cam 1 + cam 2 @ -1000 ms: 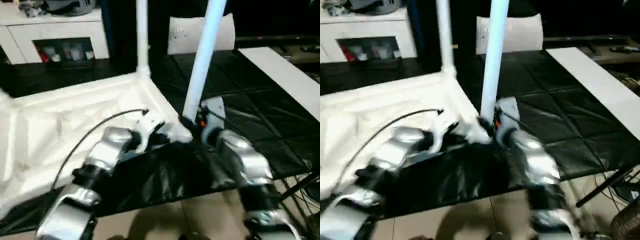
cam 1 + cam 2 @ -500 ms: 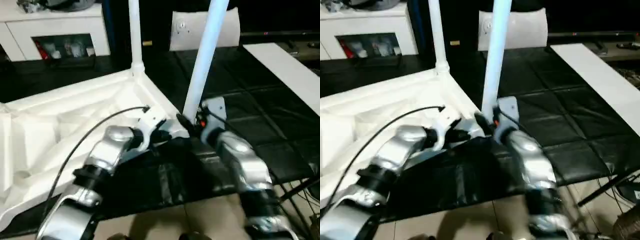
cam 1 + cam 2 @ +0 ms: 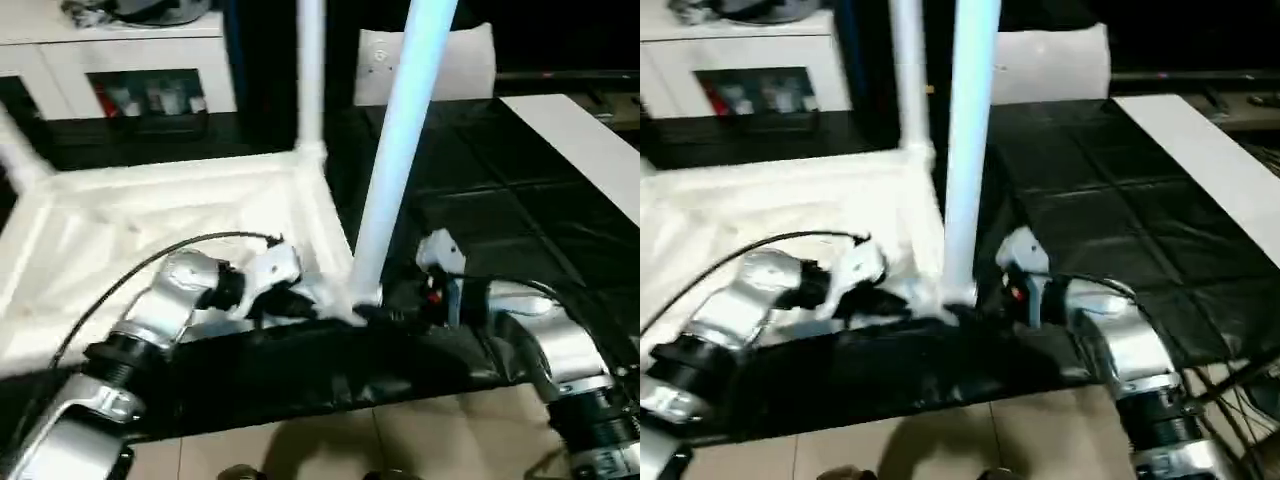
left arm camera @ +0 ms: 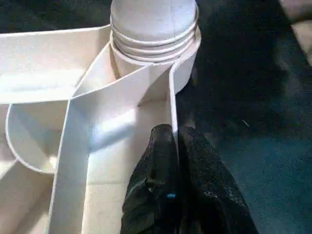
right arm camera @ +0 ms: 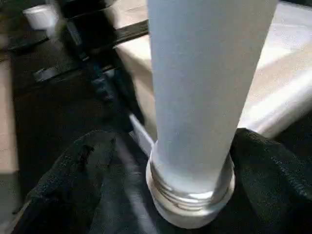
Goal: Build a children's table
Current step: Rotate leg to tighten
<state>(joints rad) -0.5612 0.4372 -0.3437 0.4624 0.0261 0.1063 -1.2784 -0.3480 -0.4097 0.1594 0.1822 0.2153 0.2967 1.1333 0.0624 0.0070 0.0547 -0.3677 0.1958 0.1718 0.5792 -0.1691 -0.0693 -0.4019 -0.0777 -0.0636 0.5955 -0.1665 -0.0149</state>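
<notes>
1. Head views: the tabletop (image 3: 160, 215) lies ribbed side up on black matting. One leg (image 3: 310, 70) stands in the far corner socket, and a second leg (image 3: 400, 150) stands in the near right corner. I judge the step in hand is seating this second leg.
2. Left wrist view: my left claw (image 4: 176, 141) is closed, its fingers pinching the thin rim wall of the tabletop just beside the socket (image 4: 153, 44) and steadying it.
3. Right wrist view: my right claw (image 5: 190, 161) stands spread wide, a finger (image 5: 73, 170) on either side of the leg's threaded base, neither pressing it.
4. Next I would check the leg stands firm and upright, draw the right claw clear, then fetch another leg.
</notes>
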